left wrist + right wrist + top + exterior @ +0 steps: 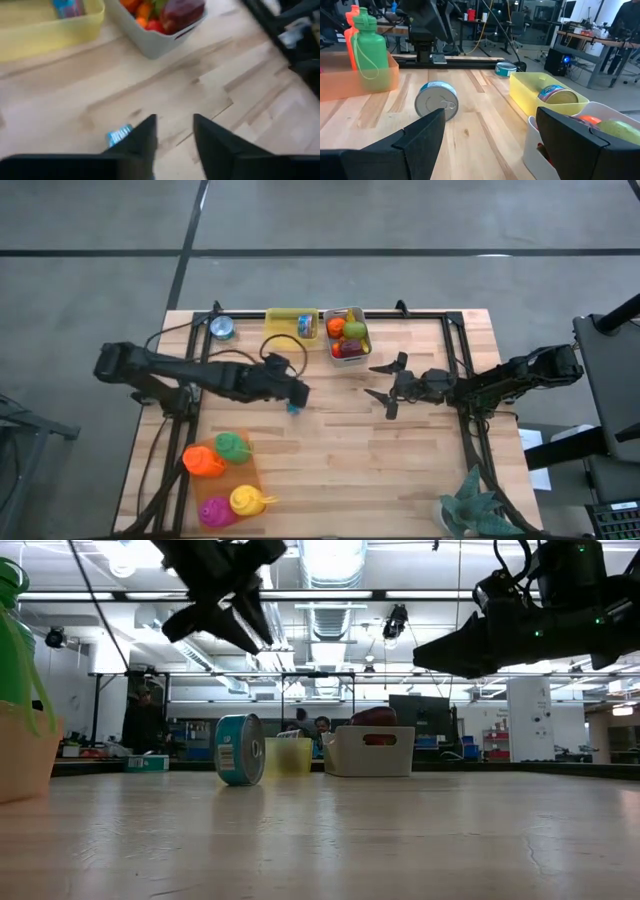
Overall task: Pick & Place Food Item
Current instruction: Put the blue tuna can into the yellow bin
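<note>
A teal tin can (293, 408) lies on its curved side on the wooden table, its pull-tab lid (436, 101) facing my right arm; the low view shows the can (240, 750) too. My left gripper (296, 391) hovers above it, narrowly open and empty (175, 122); the blue label (119, 135) peeks out beside one finger. In the low view that gripper (232, 625) stands well clear of the can. My right gripper (388, 386) waits wide open (490, 135) to the can's right, holding nothing. A yellow bin (283, 317) holds another can (305, 326).
A white bin (352, 357) of fruit (346, 330) stands beside the yellow bin at the far edge. A third can (222, 330) sits at the far left. An orange tray (250, 475) with coloured bottles (231, 446) fills the near left; a green plant-like object (475, 510) is near right.
</note>
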You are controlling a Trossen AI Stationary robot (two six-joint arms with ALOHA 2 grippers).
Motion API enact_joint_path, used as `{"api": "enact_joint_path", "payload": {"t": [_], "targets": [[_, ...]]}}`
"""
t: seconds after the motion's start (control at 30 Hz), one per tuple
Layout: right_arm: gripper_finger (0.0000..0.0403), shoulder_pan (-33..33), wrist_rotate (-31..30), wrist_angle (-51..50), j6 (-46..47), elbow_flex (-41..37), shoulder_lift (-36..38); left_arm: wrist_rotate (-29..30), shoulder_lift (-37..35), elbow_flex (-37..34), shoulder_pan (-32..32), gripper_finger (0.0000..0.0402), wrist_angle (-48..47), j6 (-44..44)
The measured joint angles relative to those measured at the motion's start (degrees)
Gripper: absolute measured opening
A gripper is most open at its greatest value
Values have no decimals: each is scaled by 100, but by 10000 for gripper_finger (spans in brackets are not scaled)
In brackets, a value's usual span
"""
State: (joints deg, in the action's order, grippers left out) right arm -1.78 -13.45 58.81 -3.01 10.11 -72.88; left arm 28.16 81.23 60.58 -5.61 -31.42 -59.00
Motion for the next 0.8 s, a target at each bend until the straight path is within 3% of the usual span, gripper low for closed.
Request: {"api": "enact_joint_path", "payload": {"t": [0.23,0.37,0.8], "targets": [[306,0,0,-9,-2,-2,0,-6,1317,1506,-8,272,-2074,-1703],[306,0,0,-9,-4,0,0,-99,1846,1801,-8,321,-2552,-2542],[306,0,0,-29,-12,-2,0,-349,2138,1433,8,336,-2309,-3243]]}}
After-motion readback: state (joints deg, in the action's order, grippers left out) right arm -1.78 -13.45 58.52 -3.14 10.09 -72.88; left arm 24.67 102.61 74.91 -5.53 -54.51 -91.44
